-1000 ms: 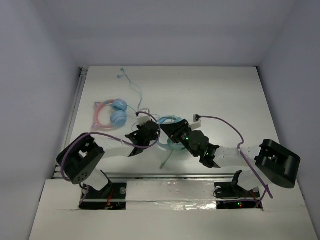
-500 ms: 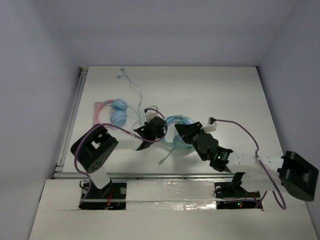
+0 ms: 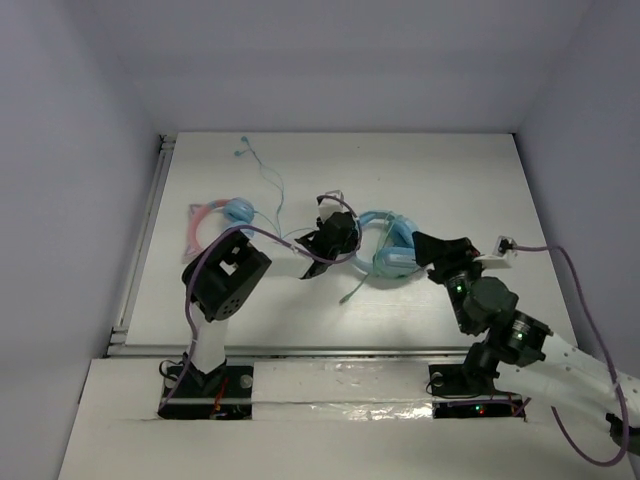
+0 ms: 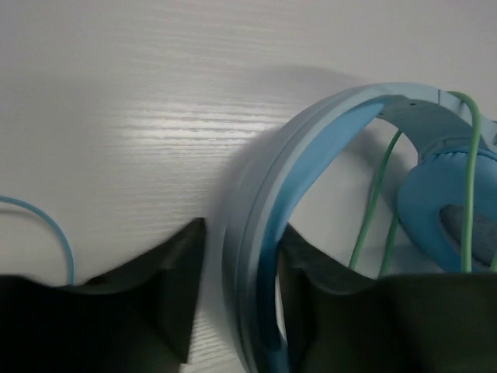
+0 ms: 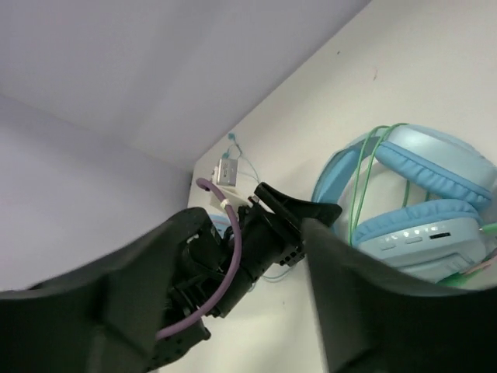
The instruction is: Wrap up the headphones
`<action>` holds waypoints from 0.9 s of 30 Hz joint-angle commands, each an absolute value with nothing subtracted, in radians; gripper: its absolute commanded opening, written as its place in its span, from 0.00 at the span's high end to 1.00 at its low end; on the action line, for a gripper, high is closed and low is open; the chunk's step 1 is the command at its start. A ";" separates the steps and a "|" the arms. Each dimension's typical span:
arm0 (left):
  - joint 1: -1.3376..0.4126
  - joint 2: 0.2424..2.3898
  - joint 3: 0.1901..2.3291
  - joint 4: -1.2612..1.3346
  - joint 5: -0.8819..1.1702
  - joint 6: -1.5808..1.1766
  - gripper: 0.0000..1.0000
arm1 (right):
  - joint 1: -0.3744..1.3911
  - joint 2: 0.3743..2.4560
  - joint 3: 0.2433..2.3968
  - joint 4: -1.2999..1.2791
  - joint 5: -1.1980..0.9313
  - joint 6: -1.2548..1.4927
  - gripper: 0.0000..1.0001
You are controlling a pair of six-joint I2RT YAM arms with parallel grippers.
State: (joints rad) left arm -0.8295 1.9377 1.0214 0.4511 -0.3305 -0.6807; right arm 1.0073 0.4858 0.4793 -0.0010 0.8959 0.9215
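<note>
The light-blue headphones (image 3: pixel 385 245) lie on the white table right of its middle, earcups stacked on their right side. Their headband (image 4: pixel 256 272) runs between the jaws of my left gripper (image 4: pixel 237 303), which stands open, with slivers of table showing on both sides of the band. The thin green cable (image 4: pixel 373 210) crosses the headband arch and an earcup (image 5: pixel 423 167); its loose tail (image 3: pixel 352 290) trails toward the near edge. My right gripper (image 5: pixel 252 225) is wide open and holds nothing, just right of the earcups in the top view (image 3: pixel 428 247).
Smaller pink-banded headphones (image 3: pixel 215 225) lie at the left, next to the left arm's elbow. A thin blue earbud cable (image 3: pixel 262 172) runs from them toward the back wall. The right arm's purple cable (image 3: pixel 560 260) arches over the right side.
Both arms and the headphones have shifted right across the table. Both grippers have opened: the left has loosened around the headband, and the right has let go and drawn back right.
</note>
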 commanded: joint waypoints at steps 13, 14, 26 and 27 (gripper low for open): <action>-0.839 1.260 0.870 0.436 -0.405 -0.563 0.14 | 1.003 0.465 0.974 -0.489 0.999 0.624 0.00; -0.839 1.218 0.862 0.417 -0.396 -0.558 0.14 | 1.003 0.463 0.997 -0.506 0.990 0.623 0.00; -0.848 0.652 0.753 0.210 -0.319 -0.491 0.06 | 1.003 0.282 1.006 -0.365 0.813 0.500 0.00; -0.848 0.626 0.750 0.193 -0.324 -0.502 0.03 | 1.003 0.288 0.997 -0.367 0.818 0.503 0.00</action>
